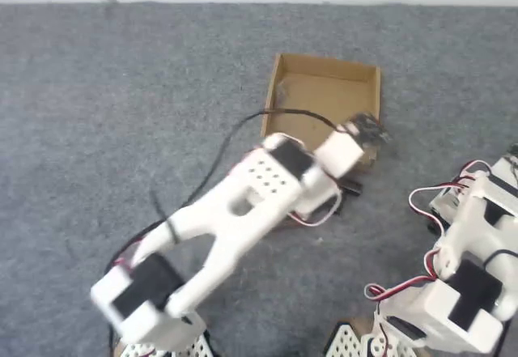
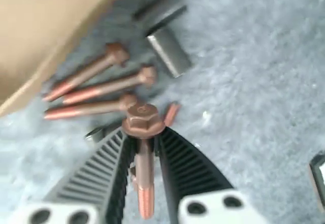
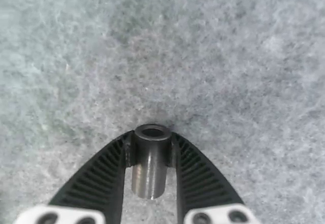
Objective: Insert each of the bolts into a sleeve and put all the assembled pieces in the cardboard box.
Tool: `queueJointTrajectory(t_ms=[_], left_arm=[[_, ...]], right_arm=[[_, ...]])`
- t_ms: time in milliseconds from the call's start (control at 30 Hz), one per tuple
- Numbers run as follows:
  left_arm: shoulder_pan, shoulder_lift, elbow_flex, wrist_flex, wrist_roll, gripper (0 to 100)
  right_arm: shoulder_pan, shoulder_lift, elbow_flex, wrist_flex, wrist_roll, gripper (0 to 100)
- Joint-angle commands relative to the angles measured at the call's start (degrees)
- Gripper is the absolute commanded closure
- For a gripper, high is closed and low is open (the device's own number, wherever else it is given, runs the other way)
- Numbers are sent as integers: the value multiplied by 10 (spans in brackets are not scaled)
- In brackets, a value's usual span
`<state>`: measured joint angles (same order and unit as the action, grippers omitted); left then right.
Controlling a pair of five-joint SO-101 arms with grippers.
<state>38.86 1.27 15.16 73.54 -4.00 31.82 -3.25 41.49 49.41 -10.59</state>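
- Copper-coloured bolt (image 2: 143,120) is pinched in the left claw (image 2: 143,136). The black ribbed fingers (image 2: 109,158) press on its shank just under the hex head, and the threaded end points back toward the wrist.
- Three loose bolts (image 2: 109,86) lie just beyond that head, side by side and roughly parallel on the grey felt desk (image 2: 254,82). Their tips are close to the wall of the cardboard box (image 2: 45,26).
- Two grey sleeves (image 2: 169,54) lie past the loose bolts' heads, one just beyond the other, the farther one blurred.
- The right claw (image 3: 151,145) is pressed onto a dark sleeve (image 3: 151,165), gripping it on both sides. The sleeve's open bore faces away from the wrist, with grey felt behind it.
- In the high view the cardboard box (image 1: 328,90) sits in the upper middle of the frame. The left arm (image 1: 243,211) stretches from the lower left up to the box's near edge.
- The right arm (image 1: 469,284) is in the lower right of that frame, well apart from the box.
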Motion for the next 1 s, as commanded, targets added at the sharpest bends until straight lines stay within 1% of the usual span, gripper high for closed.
queueJointTrajectory(t_ms=[0, 100, 300, 400, 467, 567, 733, 867, 967], left_arm=[[-45, -134, 56, -54, 3, 988], [-87, -188, 106, -113, 20, 988], [-207, -264, 179, -188, 155, 988], [-274, -288, 219, -231, 191, 988], [-316, -301, 254, -268, 193, 988], [-375, -312, 321, -348, 193, 988], [-494, -315, 444, -481, 193, 988], [-548, -315, 502, -548, 193, 988], [-561, -315, 519, -574, 193, 988]], right_arm=[[-7, -7, -25, -7, 7, 991], [-7, -7, -25, -7, 7, 991], [-7, -7, -25, -7, 7, 991], [-25, -8, -25, -3, 7, 991], [-34, -12, -25, -1, 6, 991], [-39, -12, -25, -6, 4, 991], [-43, -13, -47, -7, 5, 991], [-58, -12, -110, -6, 15, 991], [-73, -13, -167, -6, 75, 991]])
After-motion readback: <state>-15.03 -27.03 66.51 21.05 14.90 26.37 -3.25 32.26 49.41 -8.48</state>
